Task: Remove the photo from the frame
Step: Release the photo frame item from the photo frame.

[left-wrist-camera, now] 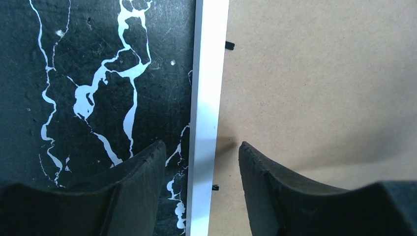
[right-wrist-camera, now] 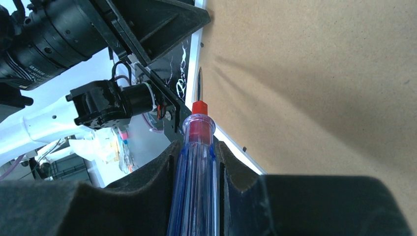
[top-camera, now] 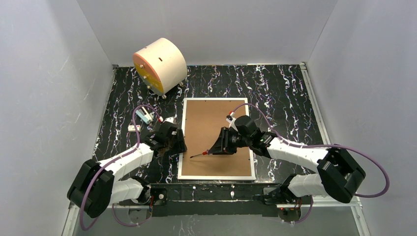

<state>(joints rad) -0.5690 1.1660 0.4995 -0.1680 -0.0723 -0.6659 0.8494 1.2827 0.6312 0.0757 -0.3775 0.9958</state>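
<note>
The frame (top-camera: pixel 216 176) lies flat on the black, white-veined worktop (top-camera: pixel 275 98), face down, just ahead of the two arm bases. Its brown back (top-camera: pixel 211 123) faces up and fills the thin white rim. The photo itself is hidden from us under that board.

Our left hand (left-wrist-camera: pixel 201 147) sits at the frame's left side, towards the near end. It is held wide and has nothing in it. One dark finger (left-wrist-camera: pixel 142 172) is over the worktop, the other is over the brown back, and the white rim runs up between them. We cannot tell whether either finger touches what is under it. Two small black tabs (left-wrist-camera: pixel 229 45) show along the seam where the back meets the rim.

Our right hand (right-wrist-camera: pixel 196 145) is over the near half of the back, reaching in from the right. It is clamped on a screwdriver (right-wrist-camera: pixel 193 187) with a clear blue handle and a red collar. The metal blade points at the left rim, its tip low over the back and close to the seam. Whether the tip touches the board, we cannot say.

A cream drum (top-camera: pixel 164 64) with an orange face stands well apart at the far left corner. Two small pale pieces (top-camera: pixel 143 116) lie on the worktop left of the frame, too small to make out.
</note>
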